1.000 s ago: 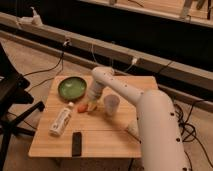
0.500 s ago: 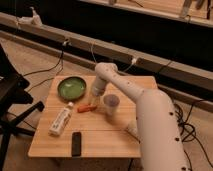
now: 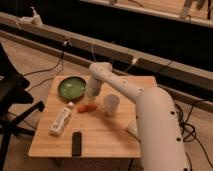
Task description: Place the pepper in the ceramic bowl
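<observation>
The pepper (image 3: 87, 107), small and orange-red, lies on the wooden table (image 3: 100, 140) just in front and to the right of the green ceramic bowl (image 3: 73, 87). The bowl stands at the table's back left and looks empty. My gripper (image 3: 92, 97) hangs from the white arm, pointing down. It is just above and slightly behind the pepper, by the bowl's right rim. The arm reaches in from the lower right.
A pale cup (image 3: 111, 104) stands right of the pepper, close to the arm. A white tube with a white cap (image 3: 61, 120) lies front left. A black flat object (image 3: 76, 143) lies near the front edge. A chair (image 3: 12, 95) stands left of the table.
The gripper rose up and to the right from the pepper, then came back down over it. The pepper has stayed on the table in about the same place.
</observation>
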Available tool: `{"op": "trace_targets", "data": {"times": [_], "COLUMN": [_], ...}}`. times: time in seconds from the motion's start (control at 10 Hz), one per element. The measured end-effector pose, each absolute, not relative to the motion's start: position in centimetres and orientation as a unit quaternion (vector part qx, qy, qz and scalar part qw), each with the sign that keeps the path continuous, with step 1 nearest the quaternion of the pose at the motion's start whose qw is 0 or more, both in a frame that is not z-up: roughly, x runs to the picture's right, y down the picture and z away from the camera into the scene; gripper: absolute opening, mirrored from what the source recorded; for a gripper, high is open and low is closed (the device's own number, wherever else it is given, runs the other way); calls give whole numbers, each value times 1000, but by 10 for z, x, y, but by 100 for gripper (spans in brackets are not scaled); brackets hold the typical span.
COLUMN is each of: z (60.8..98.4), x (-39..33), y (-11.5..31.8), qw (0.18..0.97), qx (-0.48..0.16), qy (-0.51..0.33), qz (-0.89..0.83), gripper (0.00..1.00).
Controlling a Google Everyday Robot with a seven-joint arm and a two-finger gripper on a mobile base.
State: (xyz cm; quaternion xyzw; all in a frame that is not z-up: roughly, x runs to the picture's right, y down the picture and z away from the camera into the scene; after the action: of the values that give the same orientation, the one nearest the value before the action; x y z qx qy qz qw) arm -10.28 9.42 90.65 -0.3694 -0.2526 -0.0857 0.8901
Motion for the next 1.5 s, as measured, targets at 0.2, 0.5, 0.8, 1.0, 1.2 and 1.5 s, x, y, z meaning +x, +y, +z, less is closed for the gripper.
{"op": "trace_targets", "data": {"times": [0.2, 0.5, 0.8, 1.0, 1.2, 1.5], "z": [902, 899, 903, 906, 908, 908], "x": [-102, -105, -103, -101, -101, -101], "y": [94, 94, 99, 101, 103, 104], "qw": [891, 890, 886, 884, 884, 883], "qx": [-366, -364, -372, -376, -378, -378], "qy": [-257, -260, -263, -264, -265, -267], "qz": [-85, -88, -83, -81, -79, -78], "gripper": [7, 39, 68, 79, 79, 79]}}
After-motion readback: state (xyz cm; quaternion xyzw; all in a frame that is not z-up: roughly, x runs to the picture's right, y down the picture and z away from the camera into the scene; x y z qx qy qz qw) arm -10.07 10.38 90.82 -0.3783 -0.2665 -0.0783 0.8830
